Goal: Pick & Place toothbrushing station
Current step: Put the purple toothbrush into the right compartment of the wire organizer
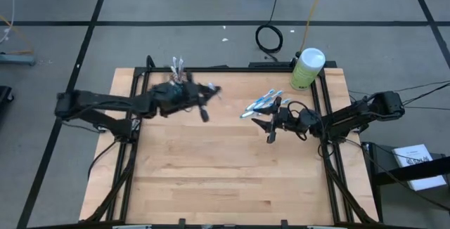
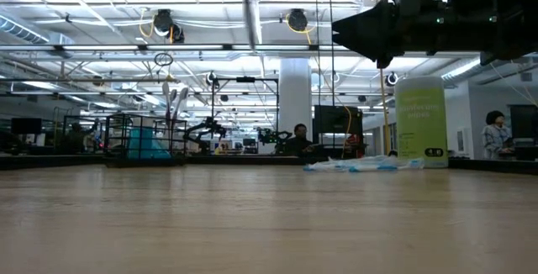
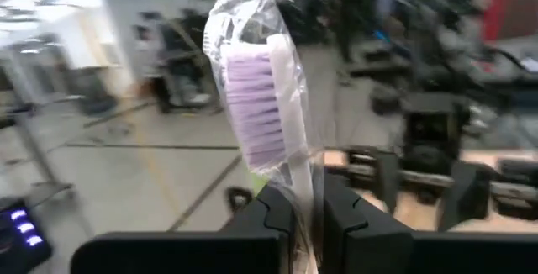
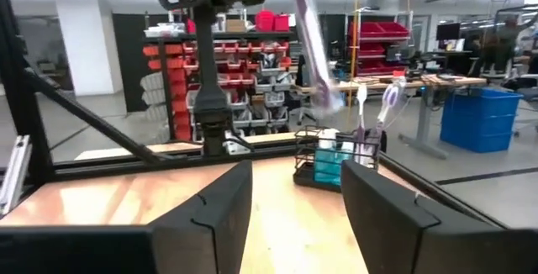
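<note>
A toothbrush with purple bristles, sealed in clear plastic wrap, stands upright between the fingers of the left gripper, which is closed on its handle. Seen from above, this gripper is raised over the far left part of the wooden table. Just behind it, near the table's far edge, sits the dark wire-mesh holder with a few toothbrushes standing in it. A loose pile of blue-and-white toothbrushes lies on the table's far right part. The right gripper hovers just beside this pile, its fingers partly open and holding nothing. A pale green canister with a white lid stands at the far right corner.
</note>
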`<state>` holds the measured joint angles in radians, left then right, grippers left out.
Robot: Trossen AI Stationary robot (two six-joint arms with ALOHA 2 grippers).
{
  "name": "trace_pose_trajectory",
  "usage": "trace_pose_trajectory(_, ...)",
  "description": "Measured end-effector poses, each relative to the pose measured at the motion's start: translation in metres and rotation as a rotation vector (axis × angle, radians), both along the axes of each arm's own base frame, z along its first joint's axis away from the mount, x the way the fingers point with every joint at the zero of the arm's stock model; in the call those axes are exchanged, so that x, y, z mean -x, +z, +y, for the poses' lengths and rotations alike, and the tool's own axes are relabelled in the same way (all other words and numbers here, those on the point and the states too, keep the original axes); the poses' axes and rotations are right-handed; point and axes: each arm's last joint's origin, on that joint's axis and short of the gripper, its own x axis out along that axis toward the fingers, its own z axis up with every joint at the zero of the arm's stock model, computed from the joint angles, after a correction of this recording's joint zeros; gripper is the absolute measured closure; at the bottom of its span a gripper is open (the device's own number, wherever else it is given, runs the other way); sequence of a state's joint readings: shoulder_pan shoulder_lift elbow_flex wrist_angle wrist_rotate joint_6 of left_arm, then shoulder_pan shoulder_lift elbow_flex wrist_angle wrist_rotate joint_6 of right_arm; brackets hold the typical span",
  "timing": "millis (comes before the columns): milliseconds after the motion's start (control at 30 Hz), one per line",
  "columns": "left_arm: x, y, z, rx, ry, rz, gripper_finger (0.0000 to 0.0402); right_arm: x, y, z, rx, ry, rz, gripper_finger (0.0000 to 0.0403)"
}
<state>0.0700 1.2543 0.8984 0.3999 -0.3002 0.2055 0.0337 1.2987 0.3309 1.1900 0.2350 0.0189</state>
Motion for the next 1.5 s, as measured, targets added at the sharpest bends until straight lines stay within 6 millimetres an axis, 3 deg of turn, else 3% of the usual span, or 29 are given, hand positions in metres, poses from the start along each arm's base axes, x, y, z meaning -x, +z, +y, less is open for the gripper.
trace_pose_trajectory(267, 0.068, -0.036, 0.034, 0.029, 0.44, -0.086, 0.0387, 0.0, -0.001, -0.008, -0.046, -0.027, 0.005, 0.0231)
trace_pose_trajectory(567, 0.097, -0.067, 0.074, 0.159, 0.623, -0.12, 0.0375, 0.0, -0.002, -0.012, -0.075, -0.043, 0.001, 0.0232)
trace_pose_trajectory(767, 0.106, -0.085, 0.084, 0.189, 0.644, -0.094, 0.0387, 0.0, -0.003, -0.012, -0.072, -0.043, 0.011, 0.0234)
trace_pose_trajectory(933, 0.112, -0.093, 0.093, 0.21, 0.698, -0.098, 0.0368, 0.0, -0.003, -0.012, -0.064, -0.044, 0.013, 0.0234)
trace_pose_trajectory(1033, 0.112, -0.098, 0.098, 0.215, 0.709, -0.077, 0.0382, 0.0, -0.003, -0.012, -0.065, -0.044, 0.013, 0.0234)
trace_pose_trajectory(1167, 0.108, -0.104, 0.105, 0.25, 0.65, -0.079, 0.0387, 0.0, -0.003, -0.012, -0.067, -0.044, 0.012, 0.0234)
trace_pose_trajectory(1333, 0.102, -0.121, 0.113, 0.302, 0.682, -0.029, 0.0365, 0.0, -0.003, -0.012, -0.067, -0.044, 0.012, 0.0234)
trace_pose_trajectory(1500, 0.096, -0.138, 0.119, 0.346, 0.705, 0.02, 0.0387, 0.0, -0.003, -0.012, -0.065, -0.044, 0.012, 0.0234)
